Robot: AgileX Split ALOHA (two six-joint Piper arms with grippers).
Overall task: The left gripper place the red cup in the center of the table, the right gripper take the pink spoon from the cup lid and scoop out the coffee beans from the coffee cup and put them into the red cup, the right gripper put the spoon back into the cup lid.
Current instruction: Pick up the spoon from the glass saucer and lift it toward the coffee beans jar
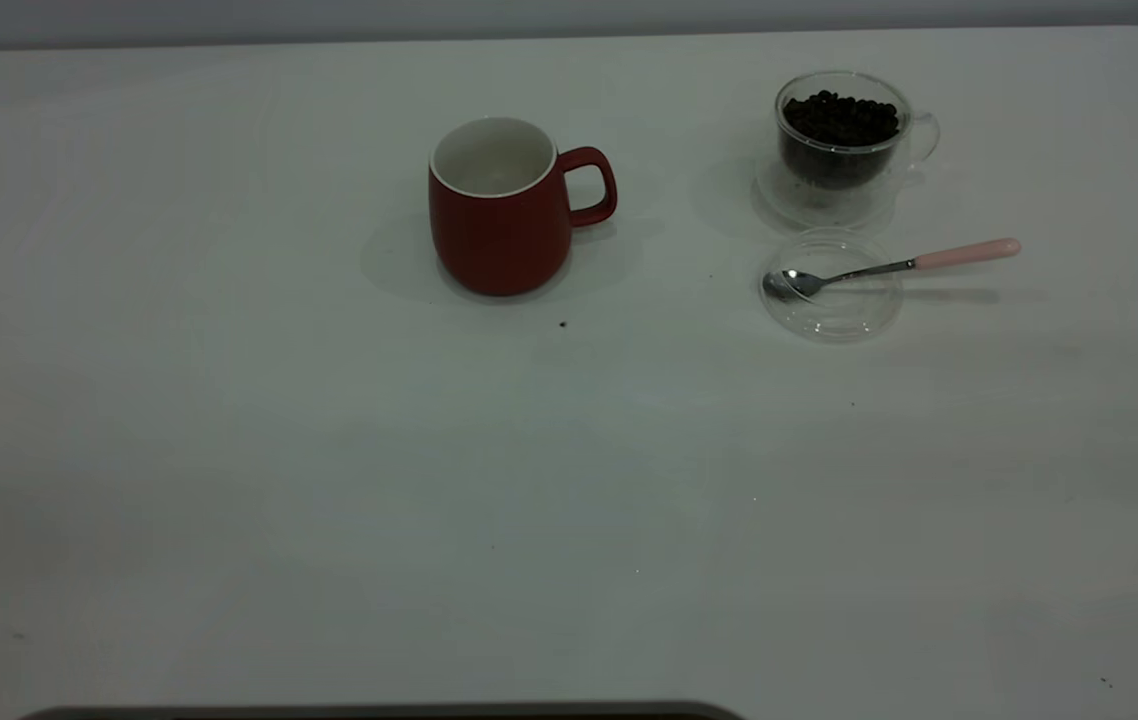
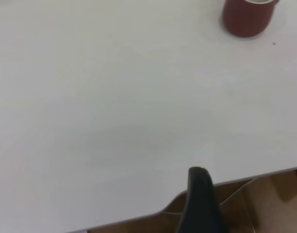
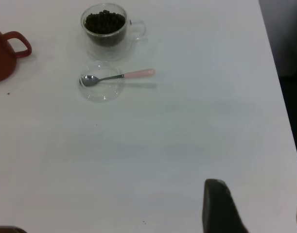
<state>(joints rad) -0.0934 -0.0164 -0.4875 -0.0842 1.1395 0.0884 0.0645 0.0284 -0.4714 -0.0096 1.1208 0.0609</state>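
The red cup (image 1: 499, 225) stands upright near the middle of the table (image 1: 329, 450), handle to the right, its white inside showing no beans. The coffee cup (image 1: 839, 140), full of coffee beans (image 1: 841, 115), stands at the back right. Just in front of it lies the cup lid (image 1: 834, 300) with the pink spoon (image 1: 889, 268), bowl in the lid, handle pointing right. No gripper shows in the exterior view. My left gripper (image 2: 253, 194) hangs open and empty over the table's near edge. My right gripper (image 3: 259, 194) is open and empty, well short of the spoon (image 3: 119, 76).
A few dark specks lie on the tabletop, one just in front of the red cup (image 1: 563, 324). The table's right edge (image 3: 279, 82) runs close to my right gripper. A dark strip (image 1: 379, 712) shows at the front edge.
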